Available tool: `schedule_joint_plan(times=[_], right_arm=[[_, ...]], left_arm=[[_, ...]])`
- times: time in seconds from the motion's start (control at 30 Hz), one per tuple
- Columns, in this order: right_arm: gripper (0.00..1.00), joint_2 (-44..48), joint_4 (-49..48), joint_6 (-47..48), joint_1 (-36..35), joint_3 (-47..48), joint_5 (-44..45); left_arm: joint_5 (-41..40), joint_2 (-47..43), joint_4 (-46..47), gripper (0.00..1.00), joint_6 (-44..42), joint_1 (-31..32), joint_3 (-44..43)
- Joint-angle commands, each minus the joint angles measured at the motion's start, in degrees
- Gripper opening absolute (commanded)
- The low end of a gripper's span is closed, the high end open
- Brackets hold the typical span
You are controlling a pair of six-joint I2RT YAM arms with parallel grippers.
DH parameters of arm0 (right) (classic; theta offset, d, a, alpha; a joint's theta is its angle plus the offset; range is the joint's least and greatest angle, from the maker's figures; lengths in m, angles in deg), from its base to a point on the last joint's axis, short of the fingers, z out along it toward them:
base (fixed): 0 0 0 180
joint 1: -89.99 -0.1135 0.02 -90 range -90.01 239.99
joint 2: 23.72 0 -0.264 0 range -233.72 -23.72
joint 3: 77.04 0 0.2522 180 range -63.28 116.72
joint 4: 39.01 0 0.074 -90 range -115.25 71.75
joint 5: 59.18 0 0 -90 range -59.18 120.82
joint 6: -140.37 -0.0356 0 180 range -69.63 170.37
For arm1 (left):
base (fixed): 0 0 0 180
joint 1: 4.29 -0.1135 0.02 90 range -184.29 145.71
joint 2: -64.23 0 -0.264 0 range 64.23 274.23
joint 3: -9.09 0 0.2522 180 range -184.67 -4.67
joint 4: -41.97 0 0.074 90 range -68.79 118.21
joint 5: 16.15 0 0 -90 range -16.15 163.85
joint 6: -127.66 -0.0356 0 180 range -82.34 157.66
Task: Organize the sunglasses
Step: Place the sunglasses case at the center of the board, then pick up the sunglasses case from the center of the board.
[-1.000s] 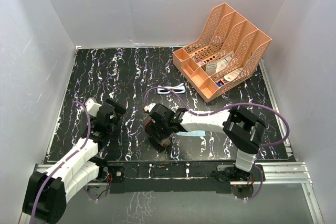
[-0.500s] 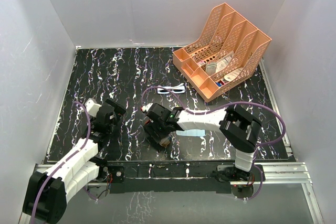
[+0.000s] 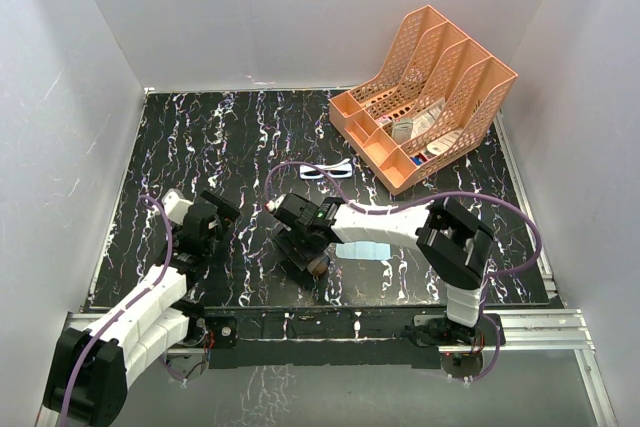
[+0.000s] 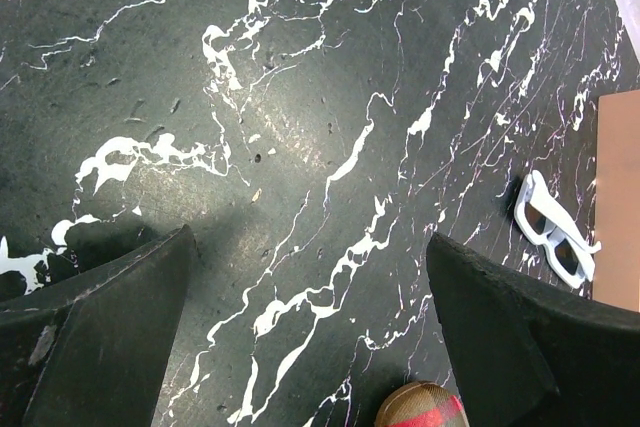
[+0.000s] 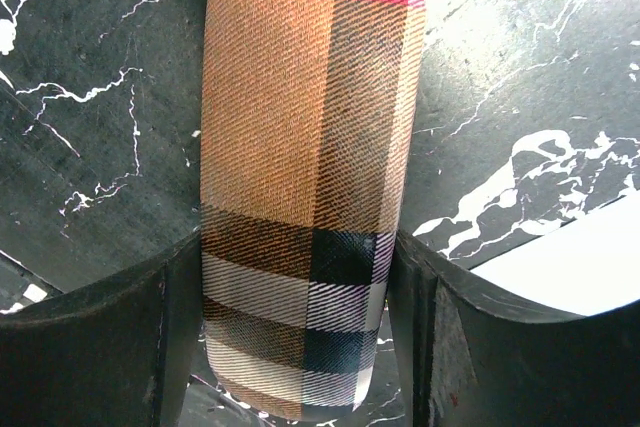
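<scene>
The sunglasses [image 3: 328, 170] lie on the black marbled counter [image 3: 200, 137] toward the far middle, just left of the orange organiser [image 3: 430, 77] and well apart from both hands. The right hand [image 5: 300, 287] straddles the brown plaid case [image 5: 310, 97] near the counter's near edge, its fingers pressed to both long sides, with a light blue cloth [image 3: 368, 251] just to the right. The left hand [image 4: 310, 347] is spread wide and holds nothing.
</scene>
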Motion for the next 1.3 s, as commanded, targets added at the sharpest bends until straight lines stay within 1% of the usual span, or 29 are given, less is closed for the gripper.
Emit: schedule_joint_plan(times=[0.0, 0.17, 0.4, 0.43, 0.5, 0.7, 0.87, 1.1, 1.27], right_arm=[[0.64, -0.3, 1.7, 1.4, -0.1, 4.2, 1.4], [0.64, -1.2, 1.5, 1.2, -0.1, 3.9, 0.6], [0.66, -1.8, -0.9, -0.2, -0.1, 2.0, -1.2], [0.67, -1.8, -1.1, -0.3, -0.1, 1.8, -1.4], [0.75, -1.7, -1.6, -0.5, -0.1, 1.2, -1.9], [0.77, -1.5, -1.8, -0.5, -0.1, 0.8, -1.3], [0.77, -2.7, 0.8, 1.4, -0.1, 3.3, 0.1], [0.78, -5.8, 6.3, 4.2, -0.1, 9.4, 2.5], [0.78, -6.9, 7.3, 4.9, -0.1, 11.5, 2.7]], left_arm=[[0.7, -1.2, 1.0, 0.99, -0.3, -0.5, 1.0], [0.7, -1.2, 0.8, 0.99, -0.4, -0.7, 0.9], [0.9, -0.8, 1.0, 0.99, -0.5, -0.9, 0.9], [1.0, -0.8, 1.0, 0.99, -0.5, -0.9, 0.9], [1.0, -0.8, 1.0, 0.99, -0.5, -0.9, 0.8], [1.0, -0.9, 0.9, 0.99, -0.5, -1.0, 1.0], [0.6, -1.3, 0.7, 0.99, -0.7, -1.2, 1.2], [0.8, -1.7, 0.7, 0.99, -0.7, -1.4, 1.6], [1.0, -2.1, 1.0, 0.99, -0.7, -1.4, 2.1]])
